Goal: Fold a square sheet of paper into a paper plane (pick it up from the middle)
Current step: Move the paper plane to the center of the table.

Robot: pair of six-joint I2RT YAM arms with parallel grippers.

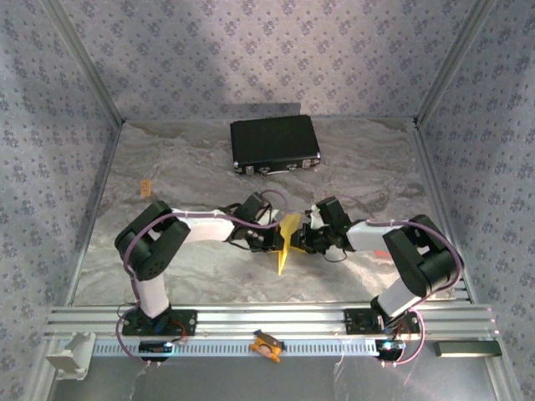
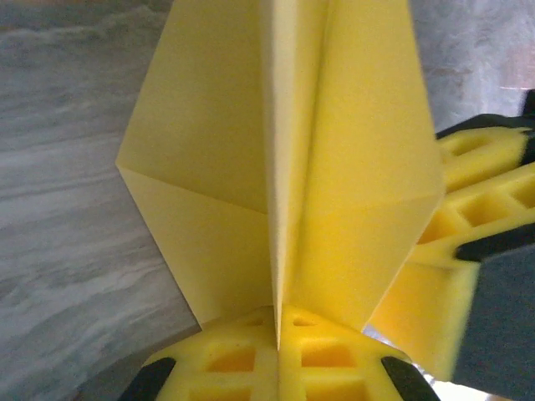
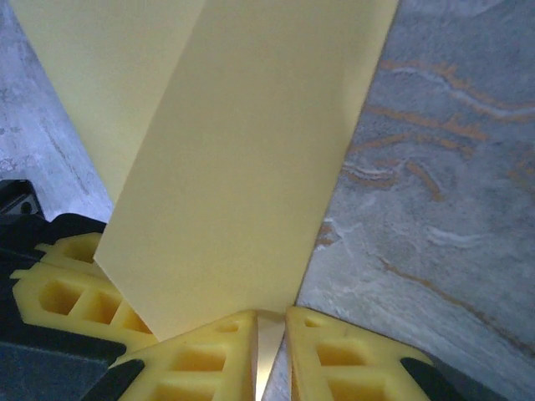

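Observation:
The square sheet of paper is folded into a slim yellow paper plane (image 1: pixel 287 242) with a centre crease. It is held upright off the grey tabletop at mid-table, its point toward the near edge. My left gripper (image 1: pixel 278 237) comes in from the left. In the left wrist view its yellow fingers (image 2: pixel 242 359) are pressed together on the plane's centre fold (image 2: pixel 276 209), so my left gripper (image 2: pixel 278 322) is shut on it. My right gripper (image 1: pixel 301 237) meets it from the right. In the right wrist view my right gripper (image 3: pixel 269 322) has a flap of the paper (image 3: pixel 242 167) loosely between part-open jaws, not gripped.
A black rectangular case (image 1: pixel 275 144) lies at the back of the table. A small orange clip (image 1: pixel 267 344) sits on the front aluminium rail (image 1: pixel 334 322), and a small orange piece (image 1: pixel 145 185) lies at the left. Patterned walls enclose three sides.

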